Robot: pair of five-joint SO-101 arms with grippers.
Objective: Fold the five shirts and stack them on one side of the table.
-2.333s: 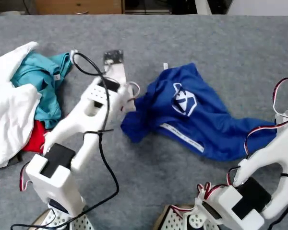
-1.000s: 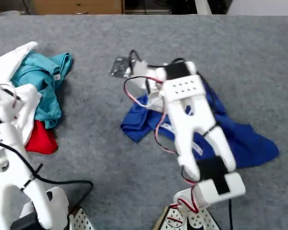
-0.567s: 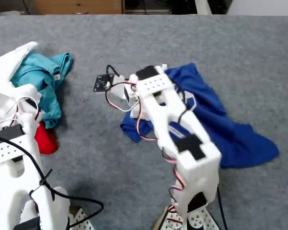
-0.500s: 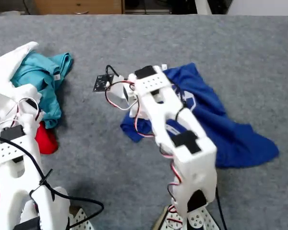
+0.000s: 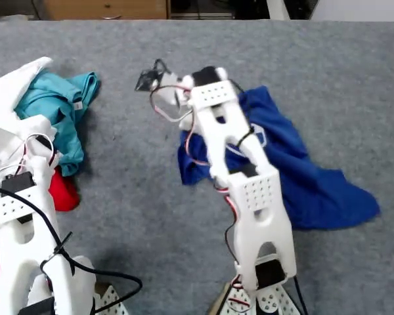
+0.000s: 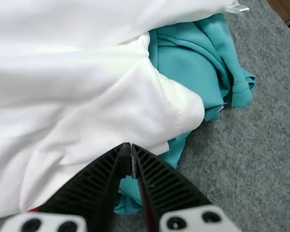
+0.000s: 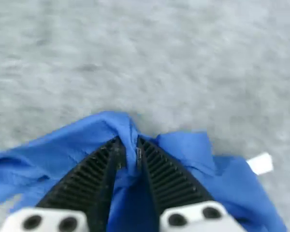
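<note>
- Underneath everything, grey felt-covered table (image 5: 125, 210), spanning the high view from edge to edge.
- Next in size, blue shirt (image 5: 308, 177) (image 7: 48, 164), lying right of centre on the table, crumpled and unfolded. One end trailing toward the right edge, the other bunched beneath the right arm. Well apart from the other garments.
- Then white shirt (image 5: 3, 92) (image 6: 77, 72), heaped loosely at the left edge of the table and overlapping the teal one. Broad pale folds across the left wrist view.
- Right arm (image 5: 253, 203), stretching from its base at the near edge out over the blue shirt toward the middle of the table. Red and white wires looping at its wrist.
- Left arm (image 5: 16, 223), standing at the near left corner, just beside the heap of white, teal and red cloth.
- Teal shirt (image 5: 59, 108) (image 6: 198, 63), crumpled, touching the white shirt and partly tucked under it.
- Red shirt (image 5: 64, 195), a small bunch poking out below the teal shirt, close beside the left arm.
- Right gripper (image 7: 128, 147), jaws drawn nearly together and pinching a raised fold of the blue shirt between the ridged pads.
- Left gripper (image 6: 131, 153), jaws pressed together with barely a hairline between them. Tips poised over the white shirt's edge, where it meets the teal. No cloth is caught there.
- Smallest, white label (image 7: 260, 163), sticking out at the blue shirt's edge.
</note>
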